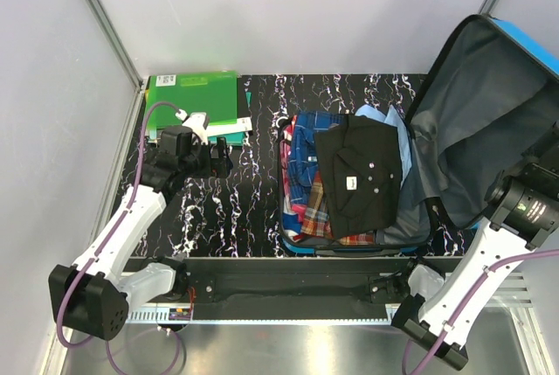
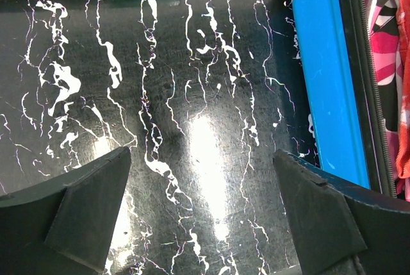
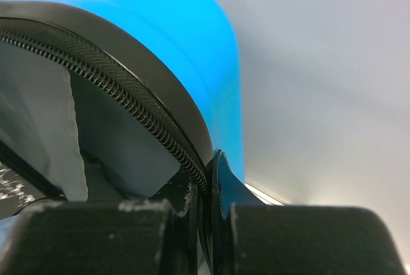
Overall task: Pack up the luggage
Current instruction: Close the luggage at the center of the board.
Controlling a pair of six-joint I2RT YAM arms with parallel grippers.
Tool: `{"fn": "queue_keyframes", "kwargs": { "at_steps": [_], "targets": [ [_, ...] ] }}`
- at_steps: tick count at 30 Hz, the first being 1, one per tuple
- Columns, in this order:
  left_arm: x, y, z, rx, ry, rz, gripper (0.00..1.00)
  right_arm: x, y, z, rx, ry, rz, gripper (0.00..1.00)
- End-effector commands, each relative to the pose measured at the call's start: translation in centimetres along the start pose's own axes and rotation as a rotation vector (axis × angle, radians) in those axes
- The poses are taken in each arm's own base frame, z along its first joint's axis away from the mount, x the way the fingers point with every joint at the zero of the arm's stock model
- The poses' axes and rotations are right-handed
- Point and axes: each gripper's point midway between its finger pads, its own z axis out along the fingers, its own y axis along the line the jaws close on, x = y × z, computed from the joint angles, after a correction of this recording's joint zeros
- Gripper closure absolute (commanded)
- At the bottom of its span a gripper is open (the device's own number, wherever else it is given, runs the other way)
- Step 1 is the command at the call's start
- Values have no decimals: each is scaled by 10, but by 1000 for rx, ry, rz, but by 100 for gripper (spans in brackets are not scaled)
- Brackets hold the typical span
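Nearest, the right tool (image 3: 208, 191) is clamped on the zippered rim of the raised lid (image 1: 476, 104) of the luggage (image 1: 524, 38), a small bright-blue hard-shell suitcase open at the right of the black marbled bench (image 1: 253, 209); the left tool (image 2: 202, 185) hangs spread wide over the bench beside its shell. Stiff, glossy and probably light, the lid should swing from that rim. Farther in, a folded black shirt (image 1: 358, 174) tops plaid clothes (image 1: 306, 152); hinge and lower layers are hidden.
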Motion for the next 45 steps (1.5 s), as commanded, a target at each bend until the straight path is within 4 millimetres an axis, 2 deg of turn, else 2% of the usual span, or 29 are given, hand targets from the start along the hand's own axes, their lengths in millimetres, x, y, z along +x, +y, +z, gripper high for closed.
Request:
{"fn": "queue_keyframes", "kwargs": {
  "at_steps": [1, 9, 15, 21, 25, 28, 31, 32, 33, 35, 39, 40, 45],
  "targets": [
    [-19, -6, 0, 20, -60, 9, 1, 0, 101, -44, -543, 84, 225, 100],
    [-17, -6, 3, 19, -46, 7, 1, 18, 121, -59, -668, 135, 214, 100],
    [-13, -11, 9, 39, -21, -12, 1, 40, 143, -74, -799, 206, 172, 100],
    [-11, -31, 19, 66, 7, -38, 2, 55, 158, -89, -886, 240, 118, 100],
    [9, -40, 34, 85, 91, -94, 3, 64, 171, -95, -930, 266, 79, 100],
    [19, -46, 38, 103, 119, -125, 4, 70, 182, -108, -984, 272, 51, 100],
    [30, -47, 46, 96, 144, -151, 5, 77, 189, -119, -1020, 278, 26, 100],
    [39, -45, 49, 89, 166, -159, 5, 80, 190, -119, -1022, 283, 23, 100],
    [43, -45, 51, 89, 171, -166, 5, 83, 197, -130, -1065, 293, 12, 100],
    [55, -43, 55, 76, 196, -188, 5, 91, 202, -136, -1088, 314, 1, 100],
    [66, -39, 60, 58, 192, -212, 5, 112, 213, -152, -1134, 354, -37, 100],
    [68, -39, 61, 56, 195, -221, 5, 122, 218, -163, -1169, 376, -59, 100],
    [75, -38, 65, 52, 197, -240, 4, 139, 224, -181, -1203, 410, -80, 100]
  ]
}}
